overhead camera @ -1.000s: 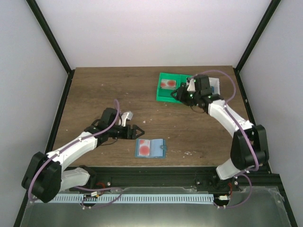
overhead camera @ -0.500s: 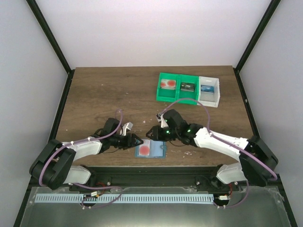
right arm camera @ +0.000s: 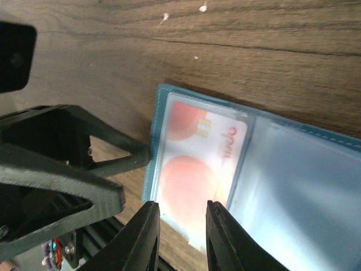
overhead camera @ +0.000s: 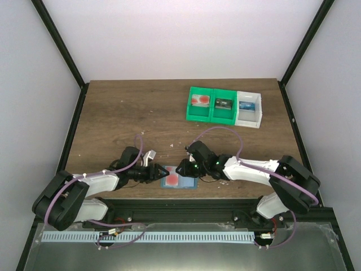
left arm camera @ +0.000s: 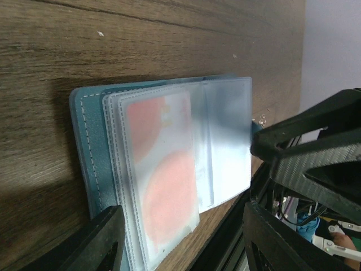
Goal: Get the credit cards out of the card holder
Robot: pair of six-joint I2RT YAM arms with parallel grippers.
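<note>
The light-blue card holder (overhead camera: pixel 190 183) lies open near the table's front edge, between both grippers. A credit card (right arm camera: pixel 192 164), white with red circles, sits inside the clear left sleeve; the right sleeve (right arm camera: pixel 304 186) looks empty. My right gripper (right arm camera: pixel 181 234) hangs over the near end of that card, its jaws a narrow gap apart with nothing pinched. My left gripper (left arm camera: pixel 186 243) is open wide at the holder's left side (left arm camera: pixel 90 147). One of its fingers (right arm camera: pixel 121 161) touches the blue cover's edge.
At the back right stands a green bin (overhead camera: pixel 210 116) with a red-marked card (overhead camera: pixel 199 100) and a dark item (overhead camera: pixel 223 103) in its compartments. A white bin (overhead camera: pixel 249 119) beside it holds a blue item. The black frame rail (overhead camera: pixel 186 203) runs just below the holder.
My right arm swung from the bins down to the holder and its jaws narrowed. My left gripper came down at the holder's left edge and closed partway.
</note>
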